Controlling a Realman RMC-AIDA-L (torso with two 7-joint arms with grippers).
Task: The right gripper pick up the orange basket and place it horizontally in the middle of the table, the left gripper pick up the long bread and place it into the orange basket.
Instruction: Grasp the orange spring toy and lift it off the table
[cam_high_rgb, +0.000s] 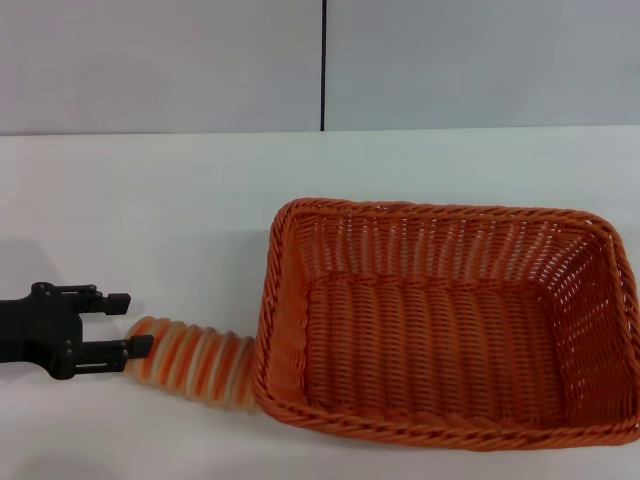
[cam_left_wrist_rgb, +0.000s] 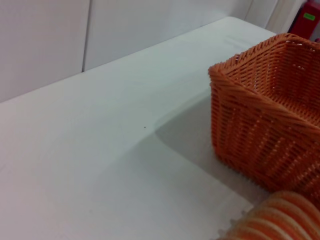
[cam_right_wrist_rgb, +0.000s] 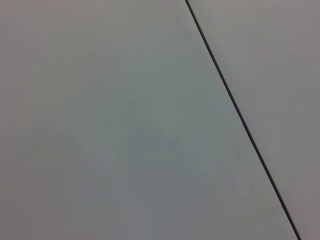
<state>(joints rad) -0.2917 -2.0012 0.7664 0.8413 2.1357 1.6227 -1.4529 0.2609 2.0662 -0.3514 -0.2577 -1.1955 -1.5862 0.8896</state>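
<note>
A large rectangular orange woven wicker-style basket (cam_high_rgb: 445, 320) with a braided rim and sloping openwork sides sits on the plain white flat tabletop (cam_high_rgb: 150, 220), to the right of the middle in the head view, with its long side running across the table and its far-right edge running out of the picture. Nothing lies inside it. Just beside its near-left corner lies the small oblong toy loaf of long bread (cam_high_rgb: 195, 360), ribbed in orange and cream stripes, with one end touching the basket's outer wall, or very nearly so, and the other end pointing toward the left edge of the table. The left gripper (cam_high_rgb: 122, 322), a black claw with two short fingers on a black arm, comes in low from the left; its fingers stand apart, the nearer finger tip reaching the bread's free end, the farther one beside it above the bare table, so the loaf is not clamped. The left wrist view shows the basket's corner (cam_left_wrist_rgb: 265, 115) and the ribbed loaf (cam_left_wrist_rgb: 280, 220) close under the camera. The right gripper does not appear; its wrist view shows only a pale grey surface crossed by a thin dark seam (cam_right_wrist_rgb: 240, 117).
</note>
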